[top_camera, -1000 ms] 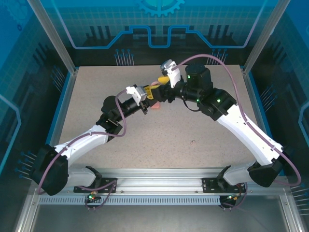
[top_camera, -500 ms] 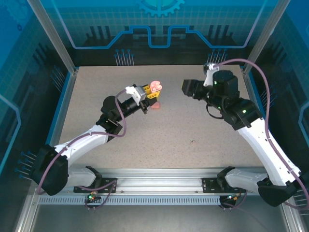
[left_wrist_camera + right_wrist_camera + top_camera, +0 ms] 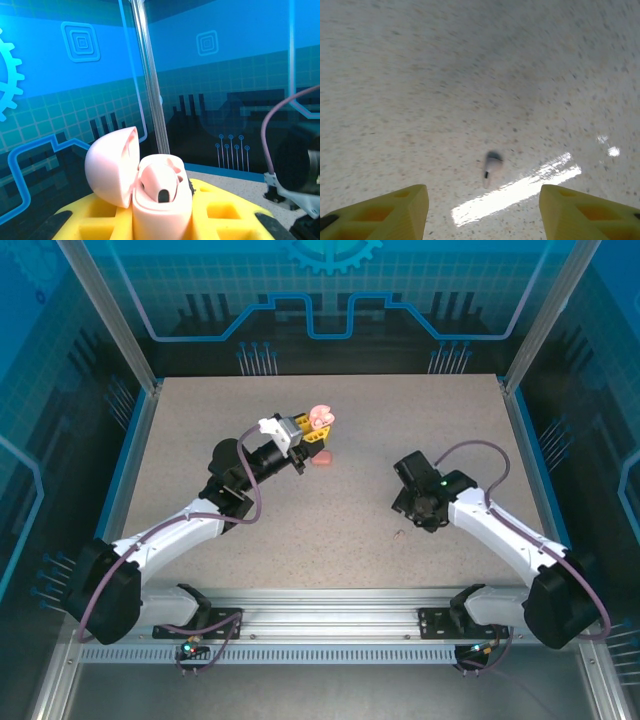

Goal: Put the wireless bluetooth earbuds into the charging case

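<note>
Left fingers (image 3: pixel 225 215) pinch the charging case (image 3: pixel 160 200), lid open, toward the worktop's (image 3: pixel 250 540) far side. Right fingers (image 3: pixel 390 210) spread wide, empty, over one earbud (image 3: pixel 492 164) on bare worktop, well off its edges.

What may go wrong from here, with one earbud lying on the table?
1. The earbud is tiny and lies on the table below the open right tool; closing may flick it away.
2. The left tool grips the open charging case low on its body; pushing an earbud in might tilt it.

No lettering is readable (blue backdrop (image 3: pixel 200 300) bears a gear emblem (image 3: pixel 330 252)).
</note>
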`<state>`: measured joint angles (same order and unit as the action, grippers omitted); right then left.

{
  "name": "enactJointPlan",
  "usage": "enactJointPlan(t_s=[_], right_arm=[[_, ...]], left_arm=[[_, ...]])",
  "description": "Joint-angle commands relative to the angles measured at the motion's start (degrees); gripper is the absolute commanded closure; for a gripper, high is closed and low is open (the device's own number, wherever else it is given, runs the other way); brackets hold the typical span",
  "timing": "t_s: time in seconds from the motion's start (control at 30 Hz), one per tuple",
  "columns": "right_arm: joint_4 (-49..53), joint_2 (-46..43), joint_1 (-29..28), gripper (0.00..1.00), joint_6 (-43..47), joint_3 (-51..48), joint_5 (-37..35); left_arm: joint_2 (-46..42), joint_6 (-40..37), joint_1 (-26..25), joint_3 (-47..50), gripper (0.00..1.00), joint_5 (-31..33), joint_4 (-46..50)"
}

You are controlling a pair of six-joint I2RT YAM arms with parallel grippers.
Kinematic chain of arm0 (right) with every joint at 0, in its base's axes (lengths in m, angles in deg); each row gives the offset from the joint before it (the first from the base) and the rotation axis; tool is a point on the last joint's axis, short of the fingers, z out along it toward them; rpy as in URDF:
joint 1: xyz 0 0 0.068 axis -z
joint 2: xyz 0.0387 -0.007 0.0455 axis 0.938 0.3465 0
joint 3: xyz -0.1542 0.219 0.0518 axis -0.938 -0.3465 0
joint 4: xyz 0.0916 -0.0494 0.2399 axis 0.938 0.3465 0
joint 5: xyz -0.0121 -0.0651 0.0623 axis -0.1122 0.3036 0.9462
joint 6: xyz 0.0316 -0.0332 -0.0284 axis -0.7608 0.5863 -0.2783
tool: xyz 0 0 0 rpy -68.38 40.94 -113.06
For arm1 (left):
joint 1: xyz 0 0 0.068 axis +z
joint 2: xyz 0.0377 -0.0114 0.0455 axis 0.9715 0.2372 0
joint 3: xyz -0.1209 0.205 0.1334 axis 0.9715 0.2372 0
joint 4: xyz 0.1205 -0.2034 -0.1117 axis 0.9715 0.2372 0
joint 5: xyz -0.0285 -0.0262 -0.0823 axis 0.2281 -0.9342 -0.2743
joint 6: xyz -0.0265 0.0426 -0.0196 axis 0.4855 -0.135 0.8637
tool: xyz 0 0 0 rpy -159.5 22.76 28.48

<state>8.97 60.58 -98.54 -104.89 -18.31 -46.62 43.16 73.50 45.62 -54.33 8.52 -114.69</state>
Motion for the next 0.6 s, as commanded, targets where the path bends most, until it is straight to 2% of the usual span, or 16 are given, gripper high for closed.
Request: enactJointPlan(t_s=[0.0,0.37,0.57], right_arm=[[-2.2,1.1,0.0,0.42,-9.4,-2.7,1.2],[-7.5,9.7,-0.3,0.52,-14.5,-3.9,5.1],[-9.0,12.5,-0.3,0.53,-15.2,-4.4,6.1]], left_arm=[[-0.7,-1.2,-0.2,0.1,1.00,0.9,-2.9],[-0.7,-0.6,-0.2,0.8,1.00,1.0,-3.9],[-0.6,-0.4,-0.2,0.9,1.00,1.0,-3.9]])
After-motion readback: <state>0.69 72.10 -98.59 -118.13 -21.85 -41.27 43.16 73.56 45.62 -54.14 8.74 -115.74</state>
